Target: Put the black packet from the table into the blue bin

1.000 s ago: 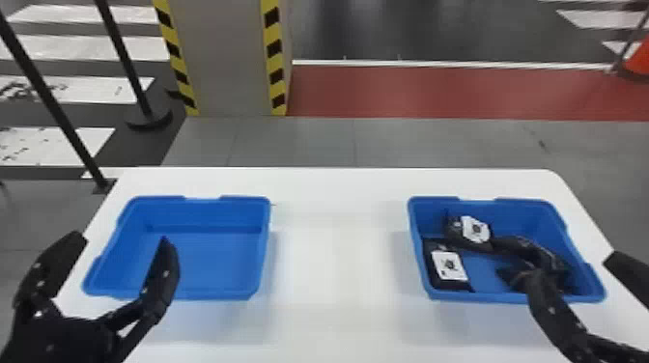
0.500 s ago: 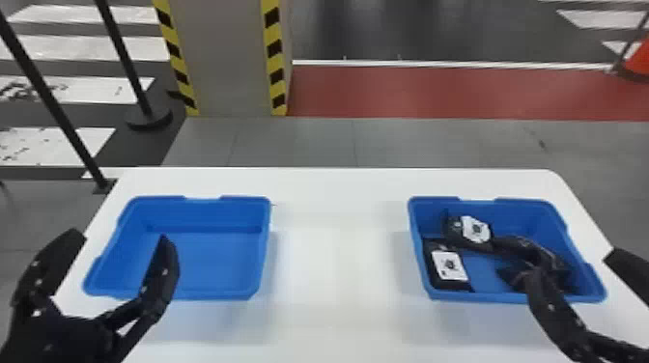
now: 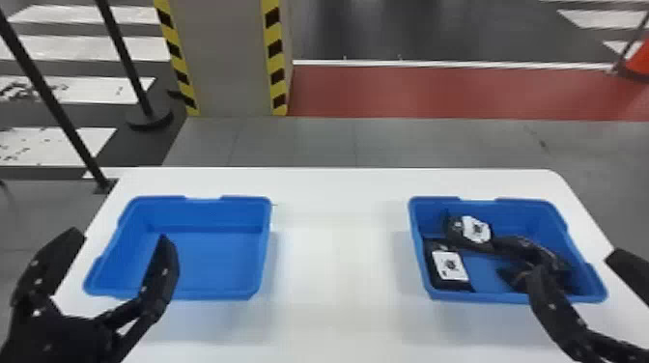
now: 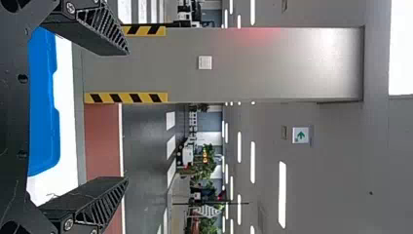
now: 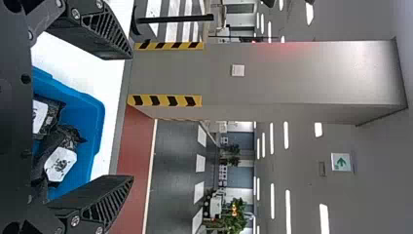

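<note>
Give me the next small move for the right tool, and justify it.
I would probably raise the right tool slightly and draw it back toward the robot: its fingers stand apart with nothing gripped between them, and black packets already lie inside the right-hand blue bin, so a grasp looks unneeded.

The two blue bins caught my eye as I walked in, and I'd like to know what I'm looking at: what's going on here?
A two-armed robot is at a white table, its task being to put a black packet in a blue bin. Nothing is being handled right now: the left gripper and right gripper are both open, with nothing between their fingers. Black packets with white labels lie in the right-hand blue bin.
</note>
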Robot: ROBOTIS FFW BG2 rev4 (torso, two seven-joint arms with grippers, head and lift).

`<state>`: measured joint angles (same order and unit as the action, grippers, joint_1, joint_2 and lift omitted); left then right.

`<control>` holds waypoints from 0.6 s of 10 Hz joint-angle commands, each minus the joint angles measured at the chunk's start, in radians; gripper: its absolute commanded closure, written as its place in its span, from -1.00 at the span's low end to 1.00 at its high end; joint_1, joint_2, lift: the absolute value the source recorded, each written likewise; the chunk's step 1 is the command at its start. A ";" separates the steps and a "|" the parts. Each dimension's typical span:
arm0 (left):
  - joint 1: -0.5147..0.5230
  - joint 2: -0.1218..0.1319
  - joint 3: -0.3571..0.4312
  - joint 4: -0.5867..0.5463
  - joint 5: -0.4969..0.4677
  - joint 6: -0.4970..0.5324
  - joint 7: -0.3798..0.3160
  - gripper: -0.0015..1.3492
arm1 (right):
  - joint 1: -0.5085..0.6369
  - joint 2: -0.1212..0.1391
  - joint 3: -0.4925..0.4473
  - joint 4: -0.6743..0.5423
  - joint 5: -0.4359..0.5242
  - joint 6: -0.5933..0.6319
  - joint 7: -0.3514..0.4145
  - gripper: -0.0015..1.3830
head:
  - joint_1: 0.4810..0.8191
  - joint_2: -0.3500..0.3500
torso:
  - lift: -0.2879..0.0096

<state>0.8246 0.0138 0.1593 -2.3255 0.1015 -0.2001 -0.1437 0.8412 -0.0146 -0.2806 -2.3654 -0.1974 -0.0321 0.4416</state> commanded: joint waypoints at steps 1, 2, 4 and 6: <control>0.000 0.000 0.000 0.000 -0.002 -0.001 0.001 -0.84 | 0.003 0.001 0.003 -0.004 0.000 -0.007 -0.006 -0.79 | 0.27 0.05 | 0.20; 0.000 0.000 0.000 0.000 -0.002 -0.004 -0.001 -0.84 | 0.006 0.001 0.005 -0.007 0.000 -0.015 -0.012 -0.79 | 0.27 0.05 | 0.20; 0.002 0.000 0.000 -0.002 -0.006 -0.004 0.001 -0.83 | 0.010 0.001 0.007 -0.007 0.000 -0.032 -0.023 -0.79 | 0.27 0.04 | 0.20; 0.002 0.000 0.002 -0.005 -0.012 -0.006 0.001 -0.84 | 0.028 0.002 0.017 -0.024 0.000 -0.049 -0.058 -0.79 | 0.27 0.03 | 0.20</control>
<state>0.8270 0.0137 0.1607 -2.3298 0.0914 -0.2056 -0.1429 0.8626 -0.0133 -0.2666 -2.3821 -0.1972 -0.0786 0.3869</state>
